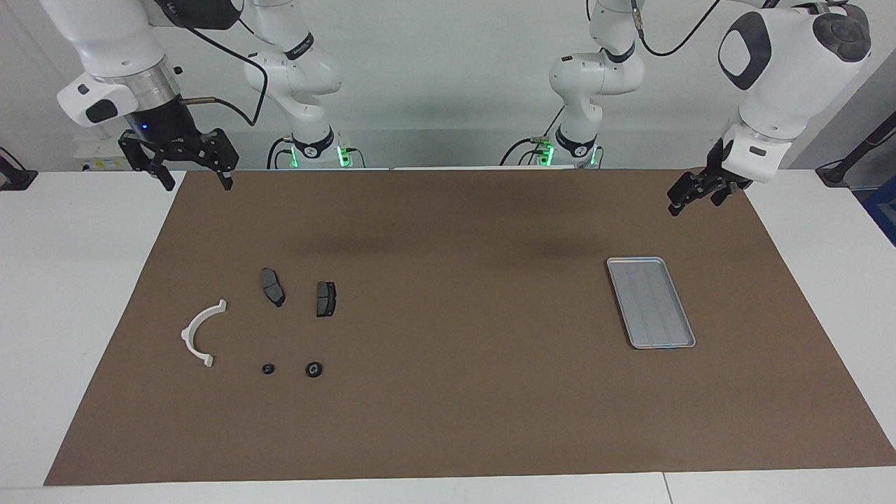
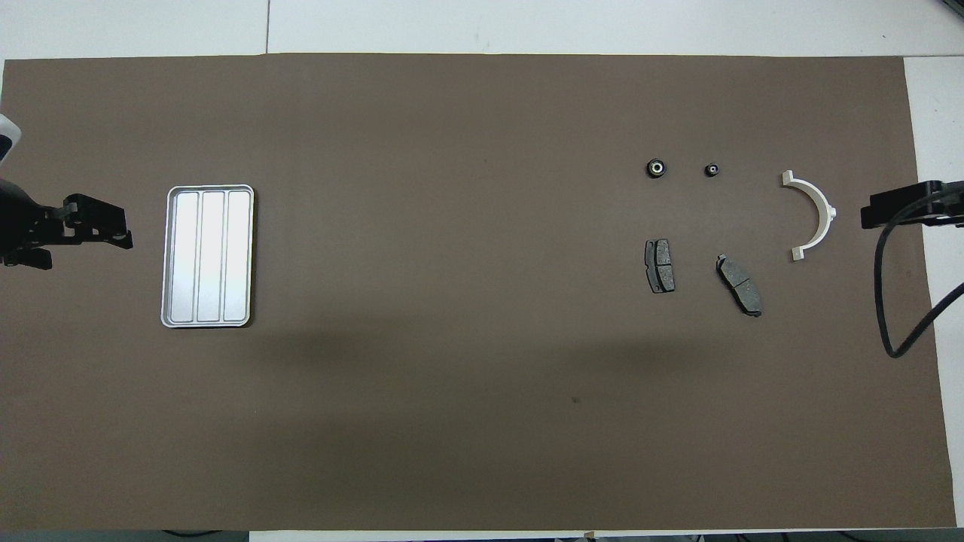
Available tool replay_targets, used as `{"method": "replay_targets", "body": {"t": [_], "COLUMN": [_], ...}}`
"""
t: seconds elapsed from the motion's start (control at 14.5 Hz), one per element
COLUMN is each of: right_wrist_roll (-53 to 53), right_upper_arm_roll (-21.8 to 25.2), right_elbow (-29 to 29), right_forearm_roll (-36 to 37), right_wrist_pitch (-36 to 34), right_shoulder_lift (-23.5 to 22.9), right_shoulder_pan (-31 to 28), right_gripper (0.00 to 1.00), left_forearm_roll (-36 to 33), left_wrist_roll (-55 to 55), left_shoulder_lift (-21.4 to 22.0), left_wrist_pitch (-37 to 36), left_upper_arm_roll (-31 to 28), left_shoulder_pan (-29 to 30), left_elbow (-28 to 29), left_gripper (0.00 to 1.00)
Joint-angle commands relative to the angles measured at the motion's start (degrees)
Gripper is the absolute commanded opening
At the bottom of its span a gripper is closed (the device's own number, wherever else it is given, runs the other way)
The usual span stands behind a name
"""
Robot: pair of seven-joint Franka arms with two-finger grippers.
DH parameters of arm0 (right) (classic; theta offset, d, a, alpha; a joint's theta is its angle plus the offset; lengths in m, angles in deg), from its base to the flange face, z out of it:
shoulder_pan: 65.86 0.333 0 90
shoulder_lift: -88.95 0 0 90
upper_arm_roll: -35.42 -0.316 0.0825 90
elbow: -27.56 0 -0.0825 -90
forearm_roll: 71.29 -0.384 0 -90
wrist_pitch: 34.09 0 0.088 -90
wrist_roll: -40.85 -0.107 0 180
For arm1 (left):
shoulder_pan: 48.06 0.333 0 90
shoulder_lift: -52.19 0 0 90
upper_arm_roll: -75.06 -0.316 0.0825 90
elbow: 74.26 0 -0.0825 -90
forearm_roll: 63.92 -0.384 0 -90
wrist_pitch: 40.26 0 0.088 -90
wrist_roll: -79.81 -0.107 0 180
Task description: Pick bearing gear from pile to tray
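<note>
Facing view
Writing: no brand, label or lettering is showing legibly on any part or arm.
Mat: a brown mat (image 1: 462, 392) is covering most of the white table (image 1: 70, 280).
Tray: the silver tray (image 1: 650, 302) is lying flat on the mat toward the left arm's end, holding nothing.
Pile: 5 loose parts are lying on the mat toward the right arm's end, well apart from the tray.
Bearing gear: the larger black round piece (image 1: 314, 369) is sitting beside a smaller black round piece (image 1: 267, 369), both at the pile's edge farthest from the robots.
Brake pads: 2 dark pads (image 1: 272, 286) (image 1: 325, 299) are lying nearer the robots than the round pieces.
Bracket: the white half-ring bracket (image 1: 201, 333) is lying toward the mat's edge at the right arm's end.
Right gripper: the right gripper (image 1: 194, 183) is hanging over the mat's edge at the right arm's end, fingers spread wide, gripping nothing.
Left gripper: the left gripper (image 1: 680, 200) is hanging over the mat's edge at the left arm's end, fingers apart, gripping nothing.

Overhead view
Tray: the tray (image 2: 172, 260) is showing 3 lengthwise panels, all bare.
Bearing gear: the larger round piece (image 2: 657, 167) is resting on the mat, touched by nothing.
Left gripper: the left gripper (image 2: 113, 229) is reaching in beside the tray.
Right gripper: the right gripper (image 2: 885, 211) is just beside the bracket (image 2: 819, 214).
</note>
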Motion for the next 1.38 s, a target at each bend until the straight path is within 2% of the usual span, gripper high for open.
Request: {"method": "replay_targets", "body": {"t": [0.0, 0.28, 1.31], "right_wrist_roll": [0.5, 0.5, -0.1], "right_upper_arm_roll": [-0.3, -0.4, -0.4], "right_elbow": [0.5, 0.0, -2.0], "right_forearm_roll": [0.3, 0.4, 0.3], "right_wrist_pitch": [1.6, 1.4, 0.9], "right_shoulder_lift": [-1.8, -4.1, -6.3], "right_shoulder_pan": [0.1, 0.8, 1.9], "right_gripper": [1.00, 1.00, 1.00], "left_forearm_roll": [0.7, 0.7, 0.7], "left_wrist_roll": [-0.3, -0.3, -0.3], "left_shoulder_lift": [1.1, 1.1, 1.1], "left_wrist_pitch": [0.0, 0.0, 0.0], "left_upper_arm_roll": [0.1, 0.0, 0.0], "left_shoulder_pan": [0.2, 0.2, 0.2], "left_elbow": [0.8, 0.8, 0.8], "left_gripper": [1.00, 1.00, 1.00]}}
